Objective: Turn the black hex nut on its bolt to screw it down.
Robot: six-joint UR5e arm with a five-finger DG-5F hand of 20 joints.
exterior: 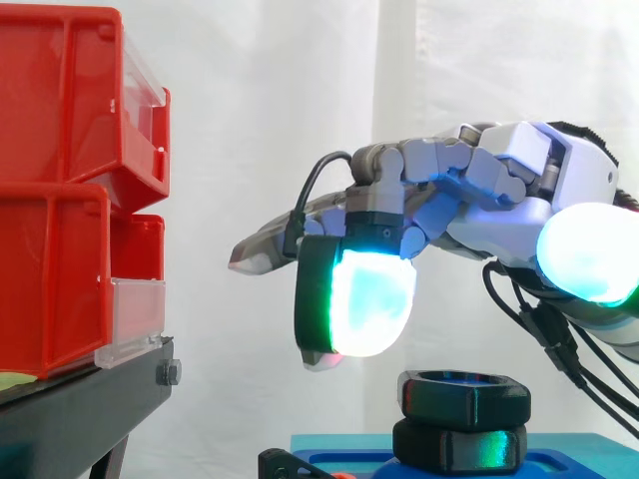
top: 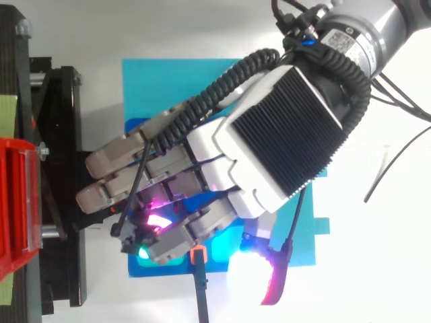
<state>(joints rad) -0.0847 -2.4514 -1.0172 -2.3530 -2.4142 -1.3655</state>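
A black hex nut point(exterior: 464, 395) sits on top of a second black hex piece point(exterior: 459, 447) on a blue base point(exterior: 599, 454). My hand point(exterior: 519, 180) hovers above and slightly left of the nut, clear of it. Most fingers reach out to the left, nearly straight. One finger bends down, and its glowing white-cyan pad point(exterior: 369, 299) hangs just left of and above the nut. The thumb's glowing pad point(exterior: 589, 249) is at the right, also above the nut. Nothing is held. From above, the hand point(top: 283, 134) covers the nut over the blue base point(top: 155, 87).
Stacked red bins point(exterior: 70, 190) stand on a black stand point(exterior: 90, 404) at the left, a short way from the fingertips. A small black and orange part point(top: 197, 254) lies at the base's near edge. White curtain behind.
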